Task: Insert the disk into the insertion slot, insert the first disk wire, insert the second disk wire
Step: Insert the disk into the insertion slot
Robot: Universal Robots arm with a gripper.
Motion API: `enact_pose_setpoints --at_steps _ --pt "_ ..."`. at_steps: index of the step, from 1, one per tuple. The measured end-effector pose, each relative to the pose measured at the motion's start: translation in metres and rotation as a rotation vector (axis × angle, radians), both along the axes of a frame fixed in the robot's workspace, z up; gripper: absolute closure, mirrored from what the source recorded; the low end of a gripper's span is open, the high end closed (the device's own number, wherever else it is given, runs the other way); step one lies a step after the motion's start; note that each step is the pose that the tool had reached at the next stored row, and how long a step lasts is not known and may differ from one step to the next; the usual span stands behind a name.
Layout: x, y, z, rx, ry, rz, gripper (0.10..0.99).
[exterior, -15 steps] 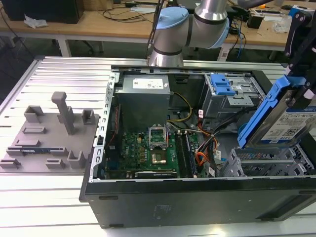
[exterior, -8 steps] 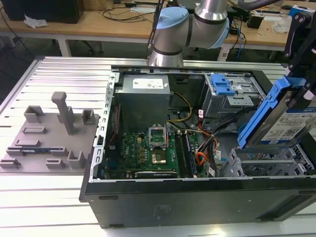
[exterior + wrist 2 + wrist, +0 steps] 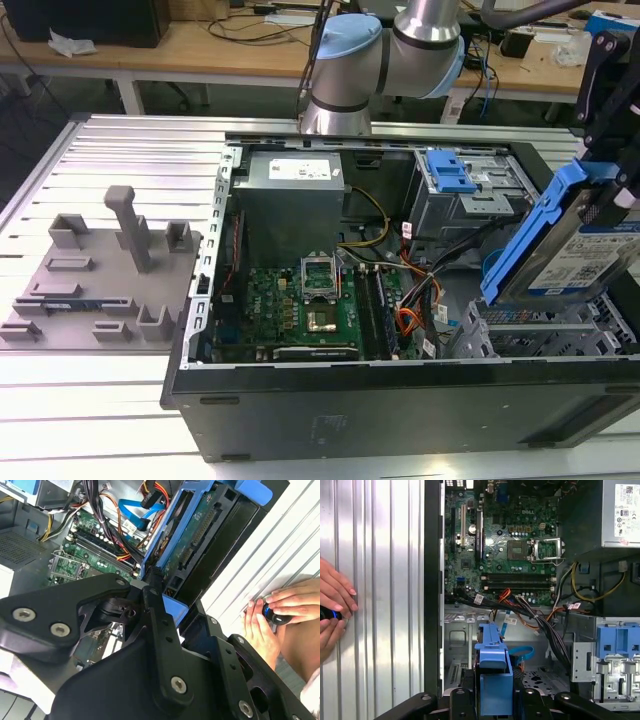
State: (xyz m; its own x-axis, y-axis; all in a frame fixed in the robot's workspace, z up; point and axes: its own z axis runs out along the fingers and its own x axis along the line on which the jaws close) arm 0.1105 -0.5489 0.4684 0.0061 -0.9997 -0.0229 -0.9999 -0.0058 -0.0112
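The disk [image 3: 578, 250], a silver drive with a white label in a blue carrier, hangs tilted above the case's corner at the exterior view's right. My black gripper [image 3: 603, 190] is shut on its upper end. In the second wrist view the fingers [image 3: 156, 611] clamp the blue carrier, and the disk's green circuit board [image 3: 199, 526] faces the camera. The insertion slot [image 3: 535, 335], a perforated grey cage, lies just below the disk. The orange-red first disk wire [image 3: 504, 594] and the light-blue second disk wire [image 3: 522, 655] lie loose inside the case.
The open computer case holds a motherboard [image 3: 300, 305], a grey power-supply box [image 3: 290, 195] and a taller cage with a blue latch [image 3: 450, 170]. A person's hands [image 3: 332, 607] rest on the ribbed table beside the case. A grey fixture plate [image 3: 95, 280] sits at the exterior view's left.
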Motion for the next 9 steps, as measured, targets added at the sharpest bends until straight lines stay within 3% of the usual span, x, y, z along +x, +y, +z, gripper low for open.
enact_pose_setpoints --at_steps 9 --pt "0.0002 -0.0015 -0.0035 0.0 0.0 -0.007 0.722"
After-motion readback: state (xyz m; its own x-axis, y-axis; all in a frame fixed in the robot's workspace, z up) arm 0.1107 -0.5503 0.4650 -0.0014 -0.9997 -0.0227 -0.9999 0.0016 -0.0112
